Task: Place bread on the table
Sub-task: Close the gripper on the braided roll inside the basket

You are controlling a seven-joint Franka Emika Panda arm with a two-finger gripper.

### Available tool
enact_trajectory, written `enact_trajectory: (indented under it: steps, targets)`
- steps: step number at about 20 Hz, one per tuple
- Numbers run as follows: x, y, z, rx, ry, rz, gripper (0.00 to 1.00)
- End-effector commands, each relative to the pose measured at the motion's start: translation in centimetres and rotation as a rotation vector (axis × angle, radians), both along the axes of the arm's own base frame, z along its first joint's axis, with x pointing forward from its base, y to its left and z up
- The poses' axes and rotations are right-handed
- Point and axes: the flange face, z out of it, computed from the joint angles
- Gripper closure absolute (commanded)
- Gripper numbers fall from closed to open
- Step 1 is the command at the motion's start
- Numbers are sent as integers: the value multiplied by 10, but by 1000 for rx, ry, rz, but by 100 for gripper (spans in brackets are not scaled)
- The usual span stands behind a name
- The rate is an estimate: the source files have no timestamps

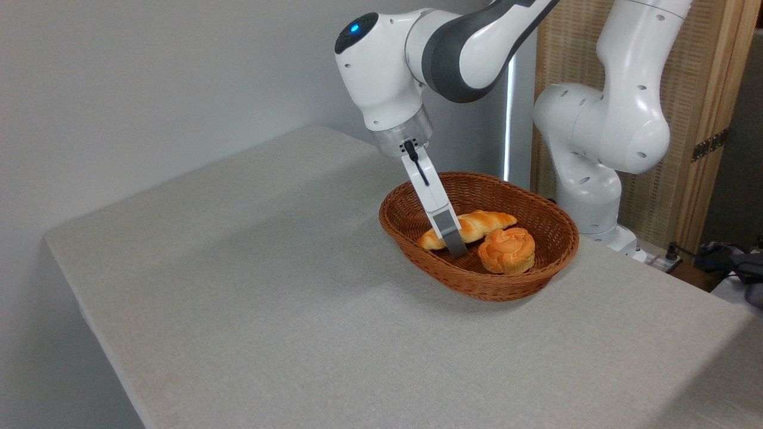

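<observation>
The bread (484, 221), a long braided golden loaf, lies across the middle of the brown wicker basket (471, 285) on the grey cloth table (268, 280). My gripper (458, 250) reaches down into the basket at a slant. One grey-tipped finger (451, 233) shows in front of the loaf's left part and covers a strip of it. The other finger is hidden behind it, so the gap between the jaws cannot be read. Whether the finger touches the loaf is unclear.
A round swirled orange bun (507, 250) sits in the basket just right of the gripper tip. The arm's white base (596, 179) stands behind the basket, with a wooden screen (703, 89) beyond. Grey table cloth stretches left and front of the basket.
</observation>
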Motion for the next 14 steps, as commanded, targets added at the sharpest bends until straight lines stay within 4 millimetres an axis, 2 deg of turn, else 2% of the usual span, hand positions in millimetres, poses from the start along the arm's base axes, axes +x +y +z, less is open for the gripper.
enact_trajectory:
  steps: [1,4,9,14]
  targets:
    - [-1,-3,-7,-4,-31,6,13]
    - [-1,-5,-7,-5,-35,0,25]
    - [1,-6,-8,-1,-33,-16,64]
    - [2,-6,-7,3,-37,-25,67]
